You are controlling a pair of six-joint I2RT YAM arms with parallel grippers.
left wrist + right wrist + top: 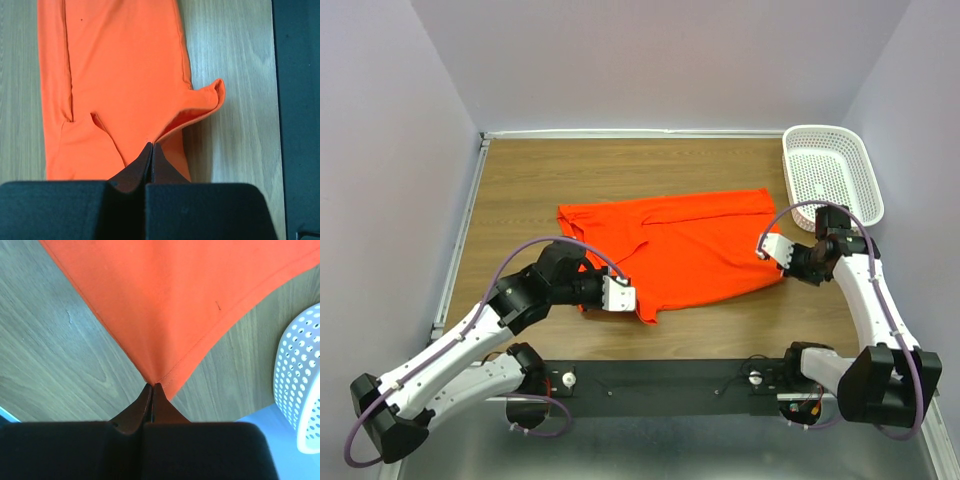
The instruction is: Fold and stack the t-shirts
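The orange-red t-shirt (685,245) lies spread across the middle of the wooden table. My left gripper (632,296) is shut on the shirt's near left part; in the left wrist view the gripper (151,145) pinches a fold of the shirt (120,75), with a curled corner to its right. My right gripper (767,250) is shut on the shirt's right corner; in the right wrist view the gripper (152,385) holds the hemmed corner of the shirt (170,300), which is pulled taut.
A white perforated basket (830,172) stands at the back right of the table, close behind my right arm; its wall shows in the right wrist view (300,390). A black rail (660,385) runs along the near edge. Walls enclose the table.
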